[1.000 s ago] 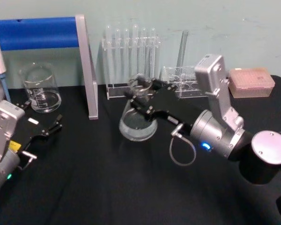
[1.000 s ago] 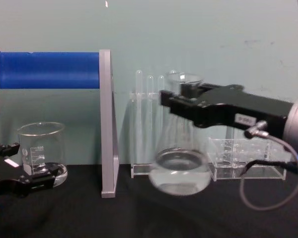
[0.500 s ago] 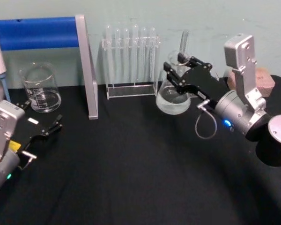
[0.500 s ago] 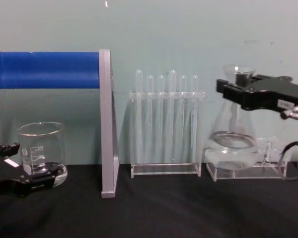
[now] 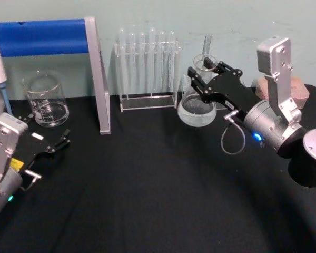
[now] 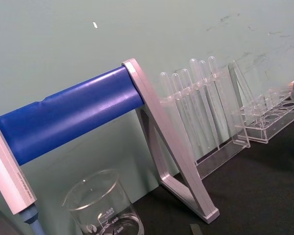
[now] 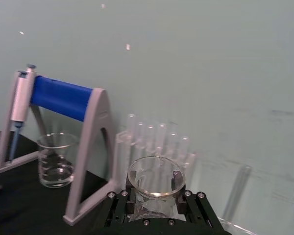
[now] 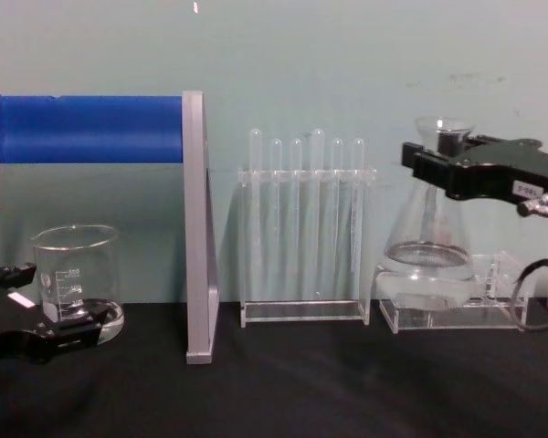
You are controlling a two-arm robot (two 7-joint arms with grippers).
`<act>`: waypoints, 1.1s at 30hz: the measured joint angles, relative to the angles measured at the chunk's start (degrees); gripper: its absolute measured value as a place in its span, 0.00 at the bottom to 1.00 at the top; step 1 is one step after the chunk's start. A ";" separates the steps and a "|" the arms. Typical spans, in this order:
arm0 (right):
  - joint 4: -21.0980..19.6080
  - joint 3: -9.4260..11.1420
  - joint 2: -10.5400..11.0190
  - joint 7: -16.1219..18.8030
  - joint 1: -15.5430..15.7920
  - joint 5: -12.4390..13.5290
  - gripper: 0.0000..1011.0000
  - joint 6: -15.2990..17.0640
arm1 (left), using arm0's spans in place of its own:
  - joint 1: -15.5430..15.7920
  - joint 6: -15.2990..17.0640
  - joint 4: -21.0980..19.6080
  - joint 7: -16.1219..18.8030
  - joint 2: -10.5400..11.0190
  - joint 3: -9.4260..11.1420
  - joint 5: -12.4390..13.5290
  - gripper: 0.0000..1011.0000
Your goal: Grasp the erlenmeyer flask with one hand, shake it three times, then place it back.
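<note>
Flask held aloft, right side of the counter.
Black right end effector (image 5: 202,73) with silver wrist is clamped on the neck of the clear glass conical erlenmeyer flask (image 5: 197,109). The flask is upright, off the black counter (image 5: 147,200), just right of the clear test-tube rack (image 5: 147,68). Left end effector (image 5: 46,132) rests near the glass beaker (image 5: 45,100), fingers spread.

desk (image 5: 147,200): black top, front half bare | test tube rack (image 5: 147,68): upright at back, middle | pipette stand (image 5: 97,79): just left of test tube rack, grey frame, blue bar | glass beaker (image 5: 45,100): under blue bar, between stand's legs | low clear rack (image 8: 493,292): just right of test tube rack | pink box (image 5: 301,90): farthest right, at back
</note>
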State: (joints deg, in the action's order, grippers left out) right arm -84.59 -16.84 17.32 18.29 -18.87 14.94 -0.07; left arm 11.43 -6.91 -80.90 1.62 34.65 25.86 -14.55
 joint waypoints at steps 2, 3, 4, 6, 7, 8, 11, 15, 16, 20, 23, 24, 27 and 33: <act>-0.41 -0.23 -0.13 0.34 0.21 0.04 0.45 0.16 | 0.00 0.00 0.00 0.00 0.00 0.00 0.00 0.99; -0.64 -0.37 -0.21 0.54 0.34 0.07 0.45 0.23 | 0.00 0.00 0.00 0.00 0.00 0.00 0.00 0.99; -1.25 -0.71 -0.33 1.01 0.64 0.25 0.45 0.38 | 0.00 0.00 0.00 0.00 0.00 0.00 0.00 0.99; -1.80 -1.04 -0.41 1.47 0.91 0.47 0.45 0.56 | 0.00 0.00 0.00 0.00 0.00 0.00 0.00 0.99; -2.31 -1.40 -0.46 1.85 1.19 0.68 0.45 0.72 | 0.00 0.00 0.00 0.00 0.00 0.00 0.00 0.99; -2.65 -1.62 -0.48 2.07 1.36 0.82 0.45 0.79 | 0.00 0.00 0.00 0.00 0.00 0.00 0.00 0.99; -3.87 -2.44 -0.48 2.90 1.96 1.35 0.45 1.09 | 0.00 0.00 0.00 0.00 0.00 0.00 0.00 0.99; -5.32 -3.56 -0.27 3.91 2.72 2.00 0.45 1.42 | 0.00 0.00 0.00 0.00 0.00 0.00 0.00 0.99; -5.58 -3.82 -0.22 4.07 2.86 2.13 0.45 1.47 | 0.00 0.00 0.00 0.00 0.00 0.00 0.00 0.99; -6.51 -4.87 0.06 4.70 3.35 2.71 0.45 1.69 | 0.00 0.00 0.00 0.00 0.00 0.00 0.00 0.99; -7.05 -5.56 0.32 4.92 3.54 3.08 0.45 1.85 | 0.00 0.00 0.00 0.00 0.00 0.00 0.00 0.99; -7.09 -5.69 0.37 4.94 3.55 3.13 0.45 1.86 | 0.00 0.00 0.00 0.00 0.00 0.00 0.00 0.99; -7.15 -6.05 0.52 4.96 3.57 3.23 0.45 1.90 | 0.00 0.00 0.00 0.00 0.00 0.00 0.00 0.99; -6.20 -7.00 0.80 5.21 3.45 3.51 0.45 2.00 | 0.00 0.00 0.00 0.00 0.00 0.00 0.00 0.99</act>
State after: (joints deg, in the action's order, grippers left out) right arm -90.79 -23.85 18.12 23.50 -15.41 18.45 1.94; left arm 11.43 -6.91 -80.90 1.62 34.65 25.86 -14.55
